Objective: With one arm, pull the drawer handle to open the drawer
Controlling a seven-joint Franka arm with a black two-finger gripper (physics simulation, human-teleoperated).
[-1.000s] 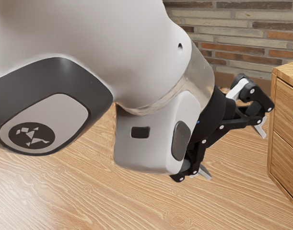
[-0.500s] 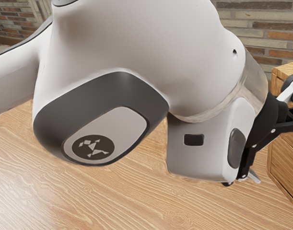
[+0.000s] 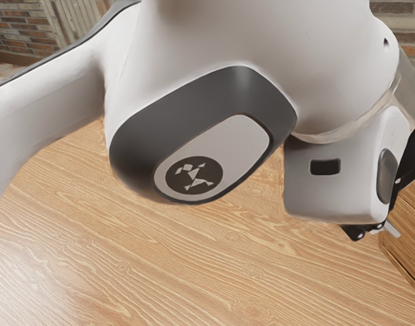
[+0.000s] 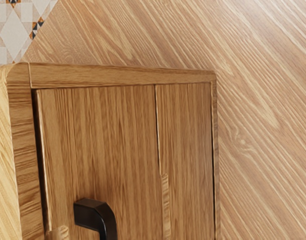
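Note:
A wooden drawer cabinet [image 4: 122,150] faces my hand in the wrist view, and its two drawer fronts sit flush with the frame. A black handle [image 4: 95,217] sticks out from one front, close under the hand. In the exterior view a strip of the cabinet [image 3: 412,251] shows at the right edge. My white hand [image 3: 343,176] is right beside it, with the gripper's black linkage [image 3: 401,193] running off the picture toward the cabinet front. The bulky arm hides the upper part of the cabinet.
The cabinet stands on a wooden table [image 3: 125,258]. A brick wall [image 3: 17,27] runs behind. Patterned floor tiles [image 4: 12,25] show past the table's edge in the wrist view.
My arm has swung toward the exterior view's right, up to the cabinet. The gripper, fully visible and open a second ago, has slid mostly past the picture's right edge.

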